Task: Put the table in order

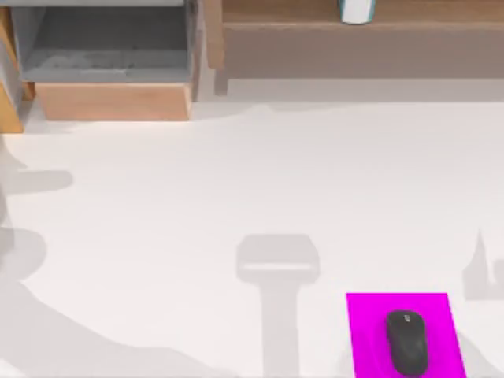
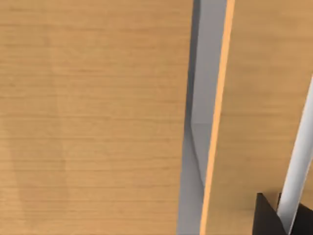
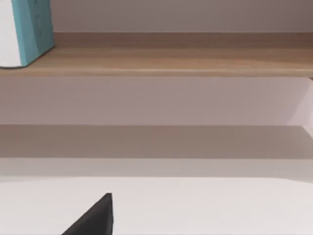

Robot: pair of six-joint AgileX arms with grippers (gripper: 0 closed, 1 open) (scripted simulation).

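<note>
Black mouse (image 1: 407, 342) sits on the magenta mat (image 1: 370, 331), lower right of the white table (image 1: 197, 205), seemingly already tidied; upper-left drawer (image 1: 110, 55) stands open; whether either gripper is spread, I cannot tell

A dark tip of the left gripper (image 2: 274, 218) pokes in at the left wrist view's edge. One black finger (image 3: 95, 218) of the right gripper juts in on its own wrist view.
</note>
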